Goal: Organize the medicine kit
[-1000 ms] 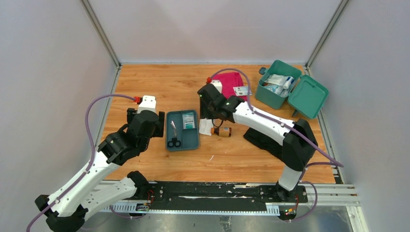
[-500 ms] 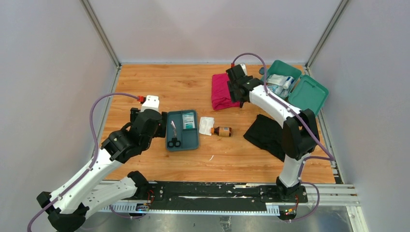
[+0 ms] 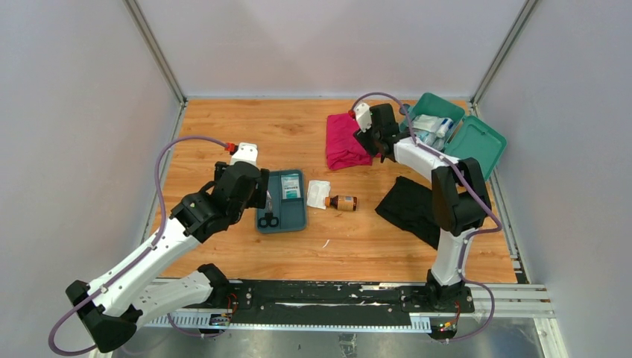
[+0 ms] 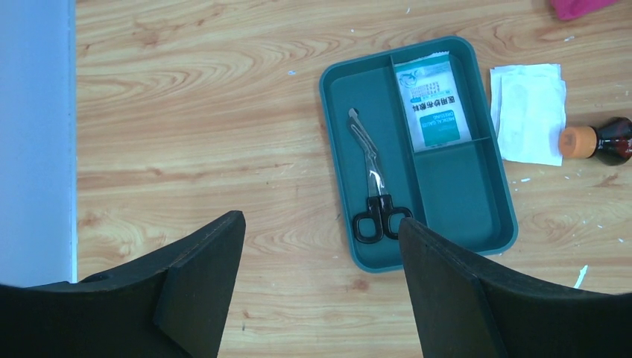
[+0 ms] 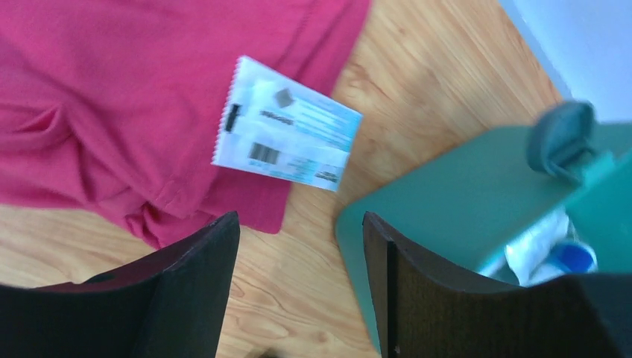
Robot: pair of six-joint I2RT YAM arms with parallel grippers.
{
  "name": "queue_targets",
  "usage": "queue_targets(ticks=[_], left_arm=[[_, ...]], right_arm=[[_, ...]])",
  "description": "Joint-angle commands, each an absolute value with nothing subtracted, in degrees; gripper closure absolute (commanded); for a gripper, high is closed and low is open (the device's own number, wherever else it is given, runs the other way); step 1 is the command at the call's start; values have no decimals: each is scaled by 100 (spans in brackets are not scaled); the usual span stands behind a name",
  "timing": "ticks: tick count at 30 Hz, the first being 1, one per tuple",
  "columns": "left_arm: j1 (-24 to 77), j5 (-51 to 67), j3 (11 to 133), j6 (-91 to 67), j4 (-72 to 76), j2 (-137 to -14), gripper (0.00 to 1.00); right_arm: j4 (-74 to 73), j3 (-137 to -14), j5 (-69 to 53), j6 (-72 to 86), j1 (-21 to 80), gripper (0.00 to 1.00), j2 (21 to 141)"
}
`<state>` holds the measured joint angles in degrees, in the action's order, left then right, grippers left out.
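Observation:
A teal tray (image 3: 292, 216) holds black-handled scissors (image 4: 373, 186) and a printed packet (image 4: 432, 104). A white gauze packet (image 3: 318, 193) and a brown bottle (image 3: 343, 202) lie just right of it. My left gripper (image 4: 322, 221) is open and empty above the wood by the tray's left front corner. The open green medicine box (image 3: 425, 145) stands at the back right with supplies inside. My right gripper (image 5: 299, 218) is open and empty, low over the wood between the pink cloth (image 5: 112, 97) and the box wall (image 5: 462, 179). A blue-and-white packet (image 5: 287, 124) lies on the cloth's edge.
The box lid (image 3: 475, 148) hangs open to the right. A black cloth (image 3: 406, 201) lies in front of the box. The side walls and metal frame posts close in the table at left, right and back.
My right arm swung from beside the tray to the back right, between the pink cloth and the green box. My left arm moved right, over the tray's left edge.

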<state>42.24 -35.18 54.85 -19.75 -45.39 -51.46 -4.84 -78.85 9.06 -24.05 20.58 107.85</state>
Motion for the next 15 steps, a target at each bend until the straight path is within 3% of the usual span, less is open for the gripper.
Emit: queue_targets(ticks=[1, 15], left_arm=[[4263, -3624, 5458, -1854, -4334, -5158, 19], [4263, -3699, 5397, -1767, -4342, -5191, 19]], right_arm=[[247, -7673, 99, -4050, 1997, 34, 11002], [349, -8142, 524, -4740, 1973, 34, 11963]])
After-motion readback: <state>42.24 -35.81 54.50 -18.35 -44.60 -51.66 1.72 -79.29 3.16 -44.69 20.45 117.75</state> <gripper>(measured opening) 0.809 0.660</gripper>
